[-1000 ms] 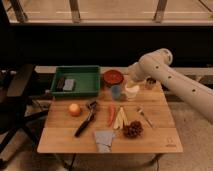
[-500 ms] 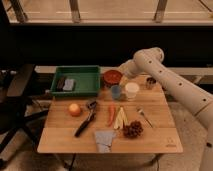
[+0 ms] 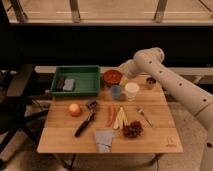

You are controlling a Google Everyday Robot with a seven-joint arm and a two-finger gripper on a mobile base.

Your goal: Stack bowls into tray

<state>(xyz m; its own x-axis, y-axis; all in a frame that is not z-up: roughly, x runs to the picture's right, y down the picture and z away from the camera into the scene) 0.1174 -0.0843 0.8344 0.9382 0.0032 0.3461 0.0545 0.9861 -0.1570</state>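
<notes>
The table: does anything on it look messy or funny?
Nothing is spilled or broken. The red bowl stands upright beside the green tray, with the gripper just at its right side. One small oddity: two small dark and grey things already lie in the tray's left part, which may get in a bowl's way.

- The arm (image 3: 176,86) is cream-white with a smooth, slightly glossy shell.
- It is made of thick, rounded tubular links; 2 are in view, meeting at a bulbous elbow (image 3: 150,57).
- The shorter link narrows toward the wrist.
- The end effector (image 3: 123,75) is the same pale tone, shadowed underneath, and sits over the far side of the bench (image 3: 150,140), right of centre.
</notes>
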